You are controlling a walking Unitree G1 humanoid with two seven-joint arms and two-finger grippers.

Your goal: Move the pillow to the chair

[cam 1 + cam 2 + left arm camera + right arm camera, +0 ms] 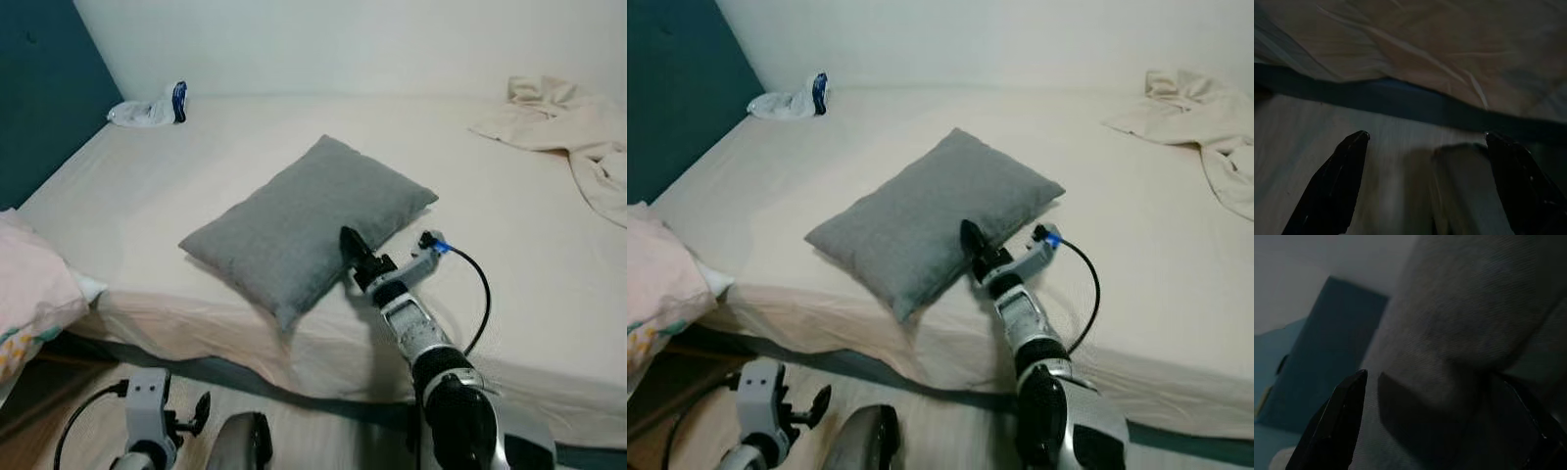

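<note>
I see pillow (304, 225) lying diagonal on bed (176, 157), R gripper (350, 243) fingers apart astride its edge; L gripper (1425, 147) open.

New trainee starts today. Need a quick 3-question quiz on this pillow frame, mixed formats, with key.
1. True or false: the grey pillow lies flat on the bed.
2. Which gripper is at the pillow's near edge? A) left gripper B) right gripper
3. Fill in: the left gripper hangs low beside the bed, over the ____.

Key
1. True.
2. B. The right wrist view shows pillow fabric between its spread fingers.
3. Floor; its fingers stand apart, holding nothing.
</note>
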